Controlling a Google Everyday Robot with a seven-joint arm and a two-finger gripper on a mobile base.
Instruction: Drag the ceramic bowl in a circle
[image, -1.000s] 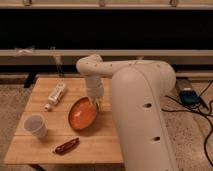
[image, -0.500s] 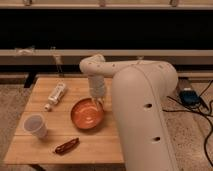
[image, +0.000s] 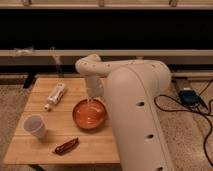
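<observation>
1. Roughly at the centre of the frame, the ceramic bowl (image: 89, 114) sits on the wooden table (image: 45, 145), toward the table's right side; it is round, shallow and glossy orange with a darker rim, and it looks to lie flat
2. Reaching up from the bottom right, the white arm (image: 131, 95) fills much of the right half of the picture; its large body hides the table's right edge and comes just beside the bowl's right rim
3. At the arm's end, the gripper (image: 91, 103) points downward into the bowl, near its upper inner wall; whether it is released or clenched I cannot tell, as the tips merge with the bowl's shine
4. Left of the bowl and nearer the upper left of the table, a white tube (image: 55, 95) lies on its side, tilted on a diagonal, well apart from the bowl
5. At the lower left of the table, a small white cup (image: 35, 126) stands upright, apart from the bowl and from the tube
6. Below the bowl, toward the bottom middle of the frame, a brown wrapped bar (image: 66, 146) lies on a slant near the table's front edge, near the bowl but not touching it
7. At the right of the frame, black cables (image: 172, 107) trail over the speckled floor (image: 192, 145), beside a small blue device (image: 188, 96)
8. Behind the table, across the upper part of the frame, pale horizontal rails (image: 150, 52) run against a dark background
</observation>
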